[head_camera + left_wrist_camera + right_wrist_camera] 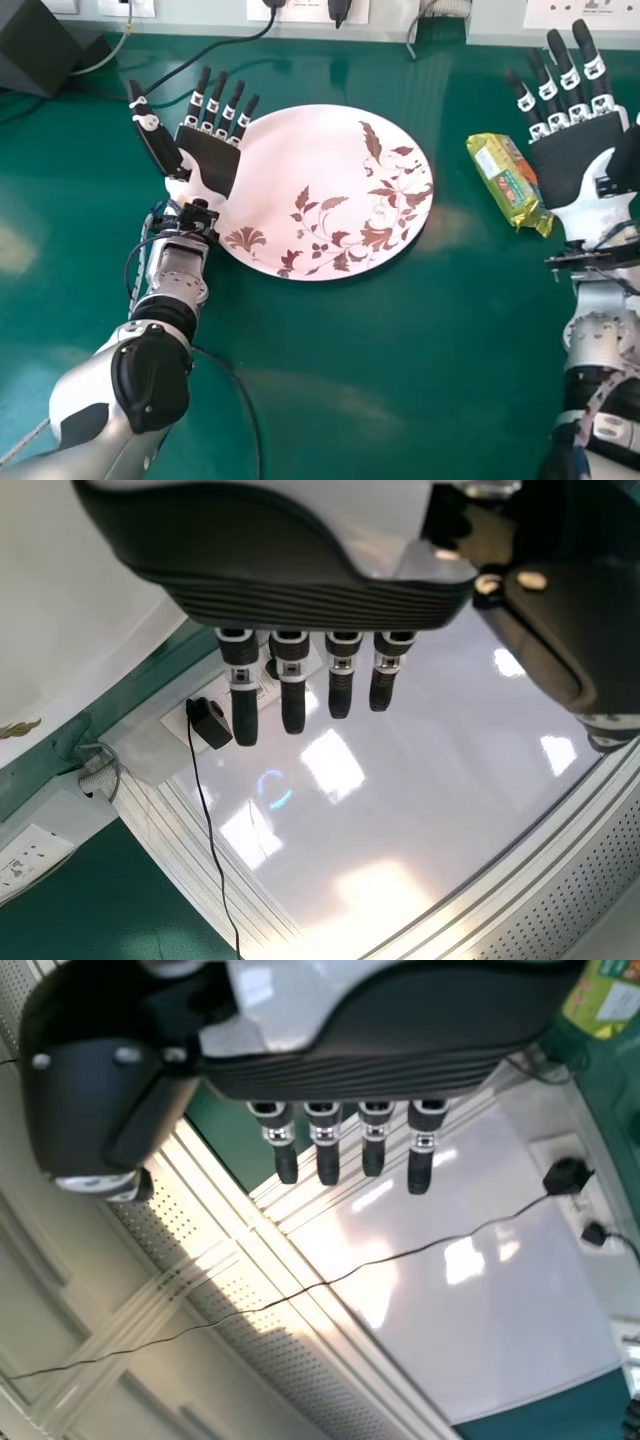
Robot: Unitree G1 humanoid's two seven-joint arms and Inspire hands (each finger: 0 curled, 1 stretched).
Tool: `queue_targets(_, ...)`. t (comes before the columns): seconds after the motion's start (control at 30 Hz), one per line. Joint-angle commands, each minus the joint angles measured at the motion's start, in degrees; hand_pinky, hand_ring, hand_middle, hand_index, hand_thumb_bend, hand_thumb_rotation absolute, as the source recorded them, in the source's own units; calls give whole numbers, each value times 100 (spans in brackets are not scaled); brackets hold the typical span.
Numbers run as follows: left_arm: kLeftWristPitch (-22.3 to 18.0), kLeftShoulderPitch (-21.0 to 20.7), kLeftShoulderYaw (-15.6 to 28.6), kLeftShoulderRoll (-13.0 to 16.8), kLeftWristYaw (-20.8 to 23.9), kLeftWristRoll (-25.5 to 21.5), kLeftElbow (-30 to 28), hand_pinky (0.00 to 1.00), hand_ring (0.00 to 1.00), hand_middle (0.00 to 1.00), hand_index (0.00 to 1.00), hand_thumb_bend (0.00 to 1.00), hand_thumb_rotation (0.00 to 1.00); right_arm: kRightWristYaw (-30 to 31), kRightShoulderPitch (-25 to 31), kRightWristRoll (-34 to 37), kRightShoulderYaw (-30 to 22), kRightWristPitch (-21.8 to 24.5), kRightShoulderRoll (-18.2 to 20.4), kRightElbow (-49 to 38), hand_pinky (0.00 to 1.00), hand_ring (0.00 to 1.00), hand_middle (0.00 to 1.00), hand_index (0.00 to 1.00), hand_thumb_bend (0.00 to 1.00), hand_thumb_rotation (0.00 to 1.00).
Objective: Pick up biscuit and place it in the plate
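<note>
Plate (290, 165): round, pale pink, printed with brown leaves and stems, lying on the green desk (400, 360). All positions below are given relative to the plate.

Biscuit (508, 180): one packet in a yellow-green wrapper, located on the desk to the right of the plate and well apart from its rim. The packet lies at a slant, its far end nearer the plate than its near end. It is outside the plate and is not gripped.

Left robot hand (208, 165): open and empty, palm up, located at the left rim of the plate and overlapping that rim in the head view. Contact with the rim cannot be determined. The fingers are straight and point away from the robot; the thumb extends outward.

Right robot hand (578, 160): open and empty, palm up, located to the right of the plate, to the right of the packet and just beside it. Contact with the packet cannot be determined. The fingers are straight and slightly spread.

Surroundings: a black box (45, 45) stands beyond the plate to the left. A socket panel (590, 14) is located beyond the plate to the right.
</note>
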Motion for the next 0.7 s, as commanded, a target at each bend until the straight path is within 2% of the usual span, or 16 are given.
queue_targets(0.0, 8, 183, -27, -30, 59, 29, 100, 83, 92, 100, 100, 100, 95, -170, 140, -163, 62, -223, 46, -197, 88, 98, 100, 100, 69, 95)
queue_targets(0.13, 13, 181, -27, -27, 75, 32, 103, 83, 91, 100, 100, 100, 96, -440, 207, -430, 165, -513, 68, -300, 88, 98, 100, 100, 70, 94)
queue_targets(0.27, 16, 176, -32, -31, 105, 35, 100, 87, 93, 100, 100, 100, 97, -555, 253, -506, 250, -651, 67, -368, 88, 98, 100, 100, 71, 95)
queue_targets(0.67, -7, 175, -28, -45, 101, 36, 97, 88, 96, 100, 100, 100, 97, -771, 380, -562, 397, -774, 56, -633, 87, 97, 100, 100, 70, 97)
